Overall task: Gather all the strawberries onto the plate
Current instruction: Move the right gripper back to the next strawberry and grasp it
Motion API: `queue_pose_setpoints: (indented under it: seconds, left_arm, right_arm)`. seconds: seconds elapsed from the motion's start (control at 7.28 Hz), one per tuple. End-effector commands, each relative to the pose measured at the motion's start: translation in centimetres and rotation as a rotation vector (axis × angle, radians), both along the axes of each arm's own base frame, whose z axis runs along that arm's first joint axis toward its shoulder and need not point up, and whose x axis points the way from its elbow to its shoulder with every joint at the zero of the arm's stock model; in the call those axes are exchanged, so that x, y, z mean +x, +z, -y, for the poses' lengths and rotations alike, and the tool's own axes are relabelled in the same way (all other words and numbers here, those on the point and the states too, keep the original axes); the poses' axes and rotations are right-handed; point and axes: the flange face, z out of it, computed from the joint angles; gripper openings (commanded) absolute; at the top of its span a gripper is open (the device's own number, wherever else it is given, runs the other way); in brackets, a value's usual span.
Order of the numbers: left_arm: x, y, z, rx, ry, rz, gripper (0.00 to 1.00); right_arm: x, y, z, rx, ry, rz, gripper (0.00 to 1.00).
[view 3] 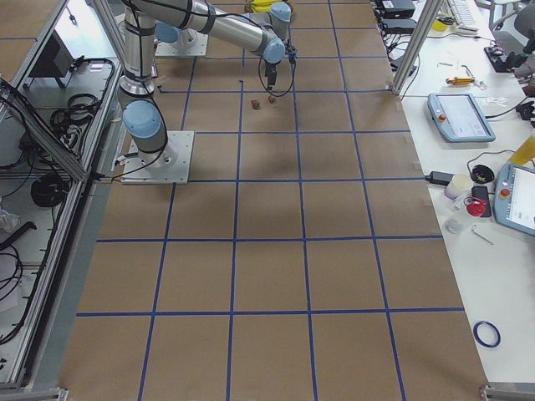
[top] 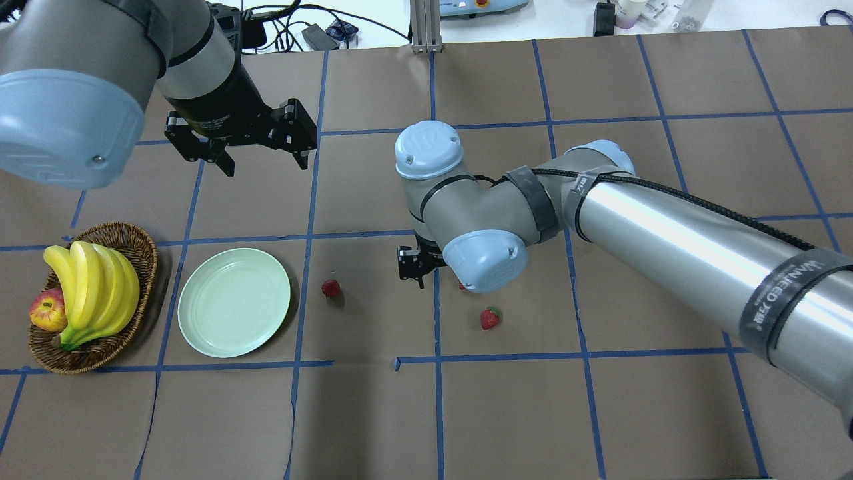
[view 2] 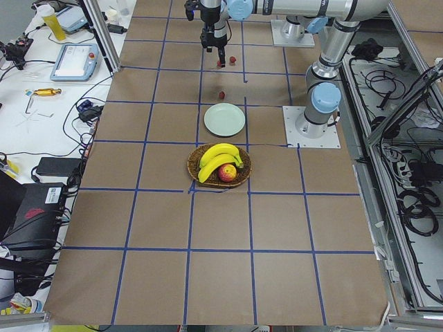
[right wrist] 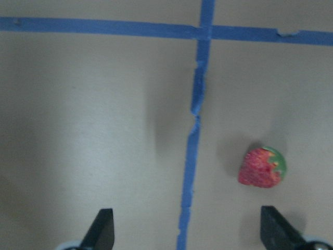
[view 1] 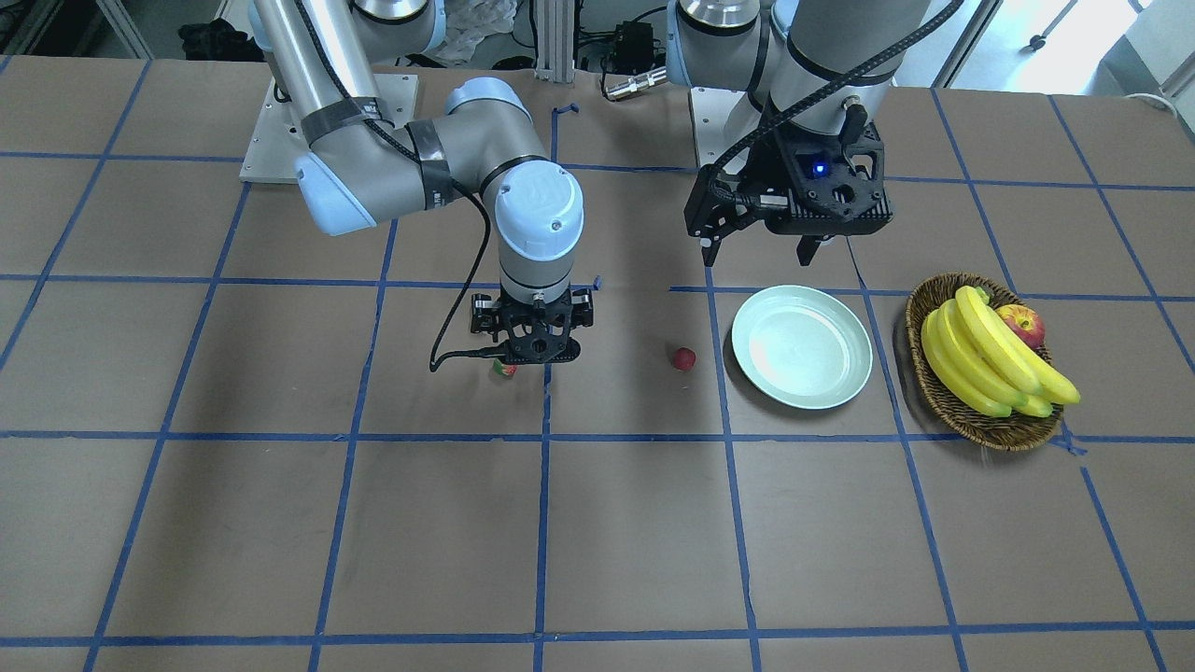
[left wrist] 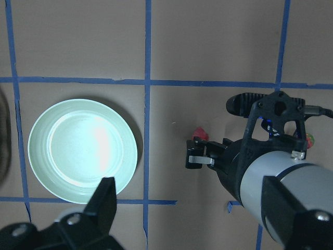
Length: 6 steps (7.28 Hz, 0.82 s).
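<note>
While right end effector [right wrist: 190, 232] points down, open, empty, near strawberry [right wrist: 263, 167], left end effector [top: 263, 159] hangs open, empty.

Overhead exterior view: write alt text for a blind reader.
An empty plate lies on the table, three strawberries loose to its right with the right gripper low between them. The left gripper hangs open beyond the plate; a basket of bananas and an apple sits far left.

Brown table [view 1: 635, 541] gridded with blue tape [view 1: 280, 435], white workbench [view 2: 41, 76] alongside.
</note>
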Motion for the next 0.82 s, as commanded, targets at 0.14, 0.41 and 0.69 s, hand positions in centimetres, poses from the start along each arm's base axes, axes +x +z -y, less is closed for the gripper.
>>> queue_pose_setpoints:
  seconds: [0.14, 0.41, 0.69]
  left_arm:
    - [0.0, -0.3, 0.1, 0.006, 0.000, 0.001, 1.00]
    - [0.0, -0.3, 0.1, 0.006, 0.000, 0.001, 1.00]
    - [-0.1, -0.4, 0.1, 0.008, -0.002, 0.001, 1.00]
  right_arm:
    - [-1.4, -1.7, 0.2, -0.066, 0.014, 0.009, 0.85]
    - [-2.0, -3.3, 0.2, -0.051, 0.022, -0.012, 0.82]
    - [-2.2, -3.3, 0.6, -0.080, 0.016, -0.017, 0.43]
